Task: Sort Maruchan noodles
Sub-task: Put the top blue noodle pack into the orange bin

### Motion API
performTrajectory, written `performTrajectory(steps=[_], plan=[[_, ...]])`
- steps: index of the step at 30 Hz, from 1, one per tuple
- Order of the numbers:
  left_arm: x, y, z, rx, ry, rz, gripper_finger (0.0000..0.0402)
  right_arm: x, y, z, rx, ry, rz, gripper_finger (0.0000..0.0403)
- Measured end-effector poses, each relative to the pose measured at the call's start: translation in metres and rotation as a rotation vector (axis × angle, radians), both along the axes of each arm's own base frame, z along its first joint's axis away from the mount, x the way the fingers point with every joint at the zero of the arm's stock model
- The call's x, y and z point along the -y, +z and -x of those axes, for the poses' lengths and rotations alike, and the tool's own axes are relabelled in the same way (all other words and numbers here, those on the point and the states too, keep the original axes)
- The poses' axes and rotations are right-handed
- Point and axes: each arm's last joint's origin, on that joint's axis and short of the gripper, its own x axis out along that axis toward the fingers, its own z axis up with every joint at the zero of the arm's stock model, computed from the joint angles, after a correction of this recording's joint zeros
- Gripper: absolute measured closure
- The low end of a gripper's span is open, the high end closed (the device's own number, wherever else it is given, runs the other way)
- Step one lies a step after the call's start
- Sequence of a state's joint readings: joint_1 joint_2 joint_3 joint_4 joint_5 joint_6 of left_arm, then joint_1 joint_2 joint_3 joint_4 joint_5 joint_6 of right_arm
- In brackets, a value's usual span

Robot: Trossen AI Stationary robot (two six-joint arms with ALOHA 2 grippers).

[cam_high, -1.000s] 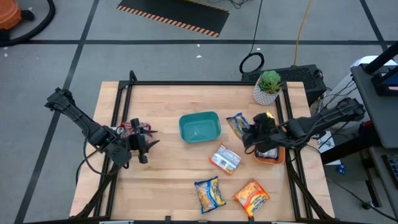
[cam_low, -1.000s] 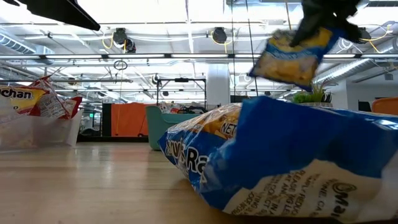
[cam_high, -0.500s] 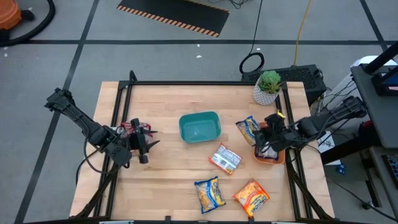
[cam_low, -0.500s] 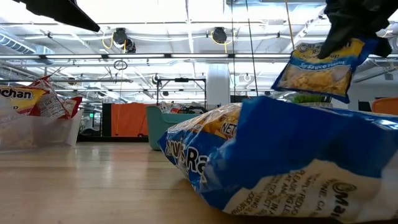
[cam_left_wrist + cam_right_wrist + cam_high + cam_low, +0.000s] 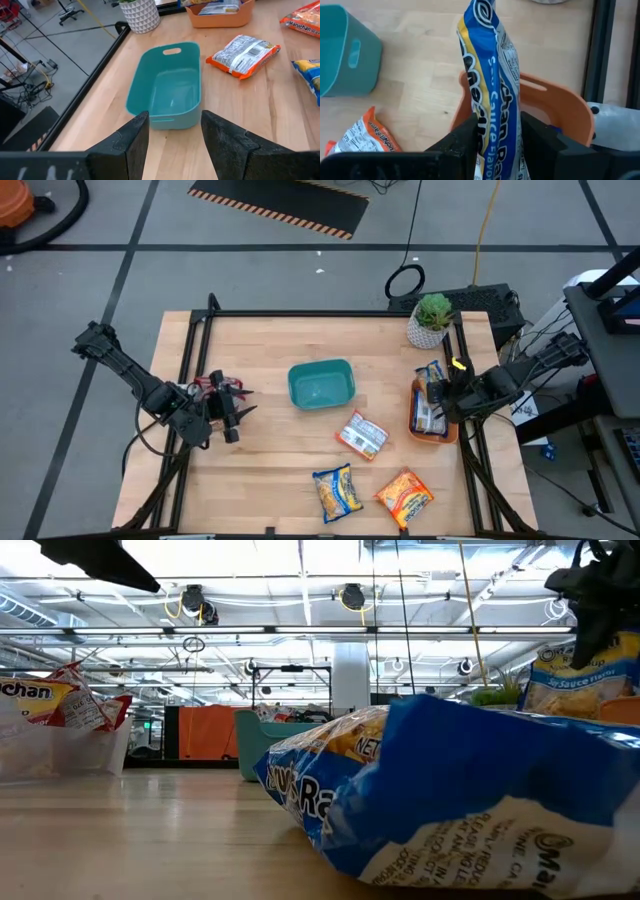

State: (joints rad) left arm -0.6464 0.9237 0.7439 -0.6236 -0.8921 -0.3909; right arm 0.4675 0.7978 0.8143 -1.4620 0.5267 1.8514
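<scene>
While the right arm's jaws (image 5: 497, 135) stay out over the orange tray (image 5: 446, 435) at the right edge of the counter (image 5: 270, 350), the sorting looks to me roughly at its midpoint. They are clamped on a blue-and-yellow packet (image 5: 492, 75) held on edge above the tray, so that one counts as nearly delivered but not yet let go. From above, the tray seems to hold something already beneath the arm, though I cannot tell how many packets lie in it.

Three packets are unsorted on the open wood. A white-and-orange packet (image 5: 362, 435) lies near the middle, just toward the front from the teal bin (image 5: 321, 384). A second blue-and-yellow packet (image 5: 337, 491) sits close to the front edge, with an orange packet (image 5: 404, 495) beside it toward the front right corner. The teal bin itself looks empty from above and from the left wrist view.

Over by the left edge, the left arm's jaws (image 5: 172, 135) wait spread apart, holding nothing, pointed toward the bin. Just beside them sits a clear container (image 5: 60, 750) with red-and-white packets (image 5: 55, 700) in it, so that sort seems started too.

My guess is that the blue packet needs releasing into the tray, then the three loose ones need homes. The one at the front edge likely matches the packet now in the air.
</scene>
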Motion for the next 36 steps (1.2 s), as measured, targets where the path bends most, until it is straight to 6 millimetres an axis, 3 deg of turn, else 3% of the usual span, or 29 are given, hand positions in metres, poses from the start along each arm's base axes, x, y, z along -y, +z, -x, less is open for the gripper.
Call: performTrajectory(steps=[15,25,36], plan=[[-0.001,-0.014,0.002,-0.025,0.014,0.028,0.0215,-0.010,-0.006,-0.015,-0.022,0.011,-0.072,0.0274],[-0.001,-0.015,0.002,-0.035,-0.001,0.037,0.0215,-0.022,-0.003,-0.036,0.138,0.098,-0.171,0.0227],[0.000,-0.014,0.001,-0.034,-0.010,0.027,0.0215,-0.019,-0.005,-0.026,0.053,0.081,-0.160,0.0231]])
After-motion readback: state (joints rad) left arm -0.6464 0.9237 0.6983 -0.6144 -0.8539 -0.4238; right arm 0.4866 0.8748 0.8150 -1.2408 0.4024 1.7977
